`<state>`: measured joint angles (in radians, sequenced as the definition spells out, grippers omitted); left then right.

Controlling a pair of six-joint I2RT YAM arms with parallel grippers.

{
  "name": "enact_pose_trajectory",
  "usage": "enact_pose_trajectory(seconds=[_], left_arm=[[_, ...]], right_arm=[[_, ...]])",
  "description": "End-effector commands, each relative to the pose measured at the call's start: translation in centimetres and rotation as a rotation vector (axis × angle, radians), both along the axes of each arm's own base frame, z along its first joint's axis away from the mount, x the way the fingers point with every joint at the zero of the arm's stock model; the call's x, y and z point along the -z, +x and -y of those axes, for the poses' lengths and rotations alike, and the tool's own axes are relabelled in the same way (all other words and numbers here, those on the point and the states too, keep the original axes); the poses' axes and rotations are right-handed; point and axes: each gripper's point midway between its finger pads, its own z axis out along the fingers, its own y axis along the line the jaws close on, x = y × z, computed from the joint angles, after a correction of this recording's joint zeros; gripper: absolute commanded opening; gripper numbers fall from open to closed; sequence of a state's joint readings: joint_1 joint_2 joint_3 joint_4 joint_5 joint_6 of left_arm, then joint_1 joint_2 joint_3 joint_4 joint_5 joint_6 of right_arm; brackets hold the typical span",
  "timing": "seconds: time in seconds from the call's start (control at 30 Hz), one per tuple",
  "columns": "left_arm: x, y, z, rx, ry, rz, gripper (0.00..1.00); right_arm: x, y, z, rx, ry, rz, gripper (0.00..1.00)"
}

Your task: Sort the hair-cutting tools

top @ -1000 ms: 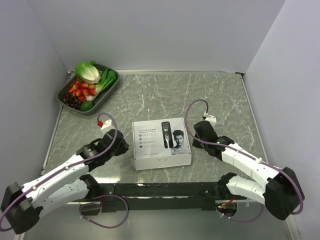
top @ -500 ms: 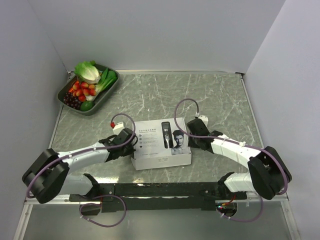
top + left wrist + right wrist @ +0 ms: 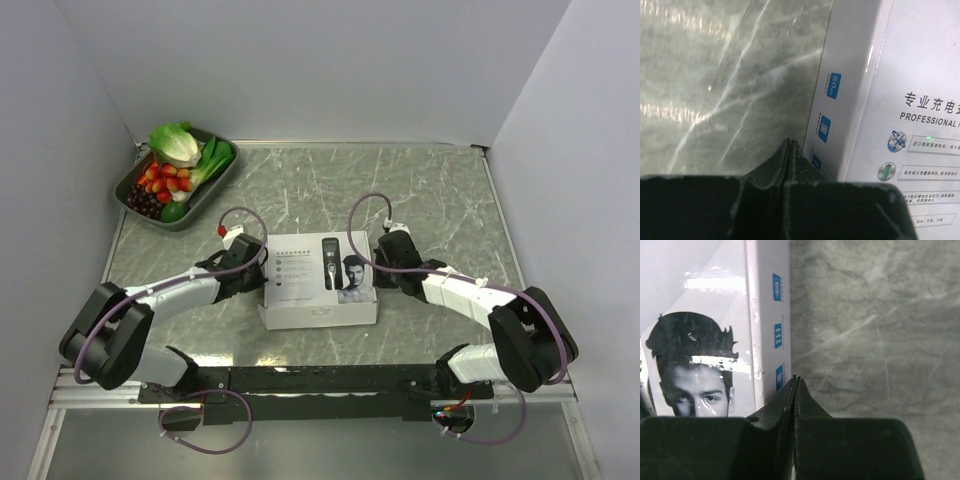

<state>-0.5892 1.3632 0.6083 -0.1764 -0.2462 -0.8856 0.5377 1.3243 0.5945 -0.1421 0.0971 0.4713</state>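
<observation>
Top external view: I see a white cardboard box (image 3: 318,285) lying flat near the middle of the marble-patterned counter (image 3: 430,190), printed lid up, with both arms reaching in toward it from either side. The left tool (image 3: 262,270) sits at the box's left edge and the right tool (image 3: 379,262) at its right edge, so the box lies between the 2.

On the left wrist camera the 2 fingers are pressed together with no gap and nothing between them. Their tip is low by the counter, just beside the box's side wall with the small blue labels. The right wrist camera shows the same: fingers fully closed, empty, with the tip close against the box's other side wall, next to the printed man's face.

I cannot tell where the hair-cutting tools themselves are; only a printed clipper shows on the lid.

A dark tray (image 3: 222,180) of vegetables and fruit sits in the far left corner, well apart from both arms.
</observation>
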Motion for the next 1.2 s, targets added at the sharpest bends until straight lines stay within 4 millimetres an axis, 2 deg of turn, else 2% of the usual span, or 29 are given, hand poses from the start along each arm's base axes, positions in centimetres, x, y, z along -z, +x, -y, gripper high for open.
enact_pose_trajectory(seconds=[0.0, 0.17, 0.2, 0.27, 0.4, 0.43, 0.5, 0.53, 0.6, 0.63, 0.7, 0.73, 0.93, 1.17], left_arm=[[-4.0, 3.4, 4.9, 0.125, -0.187, 0.115, 0.01], [-5.3, 5.4, 6.4, 0.175, -0.241, 0.161, 0.01], [-4.9, 5.8, 6.3, 0.174, -0.236, 0.155, 0.01], [-5.5, 6.7, 6.4, 0.176, -0.256, 0.167, 0.01], [-6.4, 8.9, 6.2, 0.173, -0.268, 0.188, 0.01], [-6.3, 9.2, 6.1, 0.173, -0.266, 0.181, 0.01], [-6.4, 10.2, 6.3, 0.183, -0.26, 0.184, 0.01], [-6.4, 10.4, 6.4, 0.189, -0.261, 0.18, 0.01], [-6.1, 10.9, 7.0, 0.205, -0.262, 0.169, 0.01], [-6.0, 11.0, 7.1, 0.209, -0.266, 0.167, 0.01], [-5.7, 11.0, 7.5, 0.219, -0.277, 0.156, 0.01], [-5.5, 11.1, 7.6, 0.22, -0.28, 0.154, 0.01], [-4.7, 10.6, 7.8, 0.23, -0.298, 0.14, 0.01], [-4.9, 9.5, 7.5, 0.23, -0.316, 0.146, 0.01]], right_arm=[[-3.6, 3.3, -4.2, -0.078, 0.214, 0.127, 0.0], [-3.1, 4.9, -4.5, -0.056, 0.248, 0.112, 0.0], [-2.5, 5.3, -4.2, -0.043, 0.243, 0.097, 0.0], [-2.7, 6.4, -4.2, -0.031, 0.248, 0.106, 0.0], [-1.6, 8.2, -3.5, -0.005, 0.239, 0.095, 0.0], [-2.0, 9.1, -3.3, 0.006, 0.239, 0.108, 0.0], [-1.6, 10.0, -2.9, 0.015, 0.23, 0.1, 0.0], [-2.1, 10.8, -2.9, 0.017, 0.241, 0.111, 0.0], [-2.0, 11.5, -2.8, 0.013, 0.234, 0.105, 0.0], [-2.8, 12.4, -3.0, 0.012, 0.234, 0.123, 0.0], [-2.8, 12.9, -2.8, 0.005, 0.211, 0.119, 0.0], [-3.5, 13.4, -2.9, -0.002, 0.21, 0.133, 0.0], [-4.2, 14.6, -3.0, -0.021, 0.187, 0.14, 0.0], [-4.4, 14.3, -2.3, -0.009, 0.157, 0.148, 0.0]])
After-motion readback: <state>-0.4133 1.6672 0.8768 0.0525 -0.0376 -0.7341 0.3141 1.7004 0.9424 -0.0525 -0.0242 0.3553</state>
